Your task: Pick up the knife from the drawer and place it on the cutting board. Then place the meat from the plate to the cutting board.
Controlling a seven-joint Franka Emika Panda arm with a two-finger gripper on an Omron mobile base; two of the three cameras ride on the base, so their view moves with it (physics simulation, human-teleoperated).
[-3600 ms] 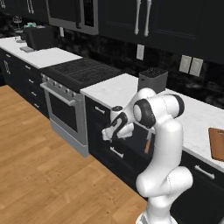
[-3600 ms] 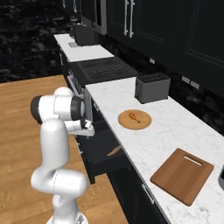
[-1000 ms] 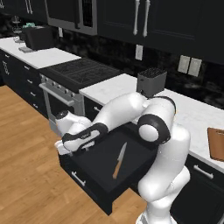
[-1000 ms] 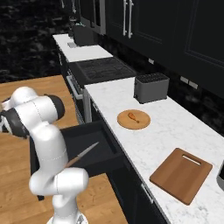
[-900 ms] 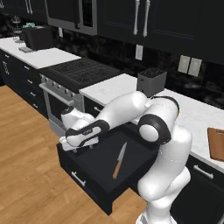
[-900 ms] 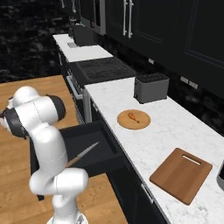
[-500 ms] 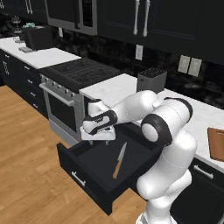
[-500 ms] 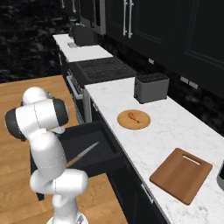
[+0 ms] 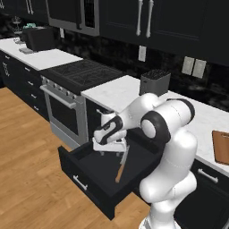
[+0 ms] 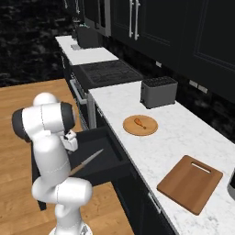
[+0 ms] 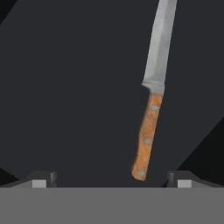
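Note:
The black-fronted drawer (image 9: 85,181) stands pulled out under the counter, its dark inside showing. The knife (image 9: 121,163) lies flat on its floor, tan handle toward the drawer front; it also shows as the knife (image 10: 87,163) and the knife (image 11: 147,135). My gripper (image 9: 110,152) hangs open over the drawer's inside, above the knife and not touching it. In the hand view my gripper (image 11: 111,178) has its fingertips (image 11: 181,178) wide apart, with the handle's end between them. The cutting board (image 10: 189,182) lies bare on the counter. The meat (image 10: 139,121) sits on a round wooden plate (image 10: 149,129).
A dark slotted box (image 10: 158,92) stands on the white counter behind the plate. The stove (image 9: 82,71) is left of the open drawer, which juts out over the wooden floor (image 9: 31,179). The cutting board's end (image 9: 221,147) shows at the right edge.
The drawer went from partly open to pulled out. Over the last second my hand left the drawer's front edge and swung back over its inside, above the knife.

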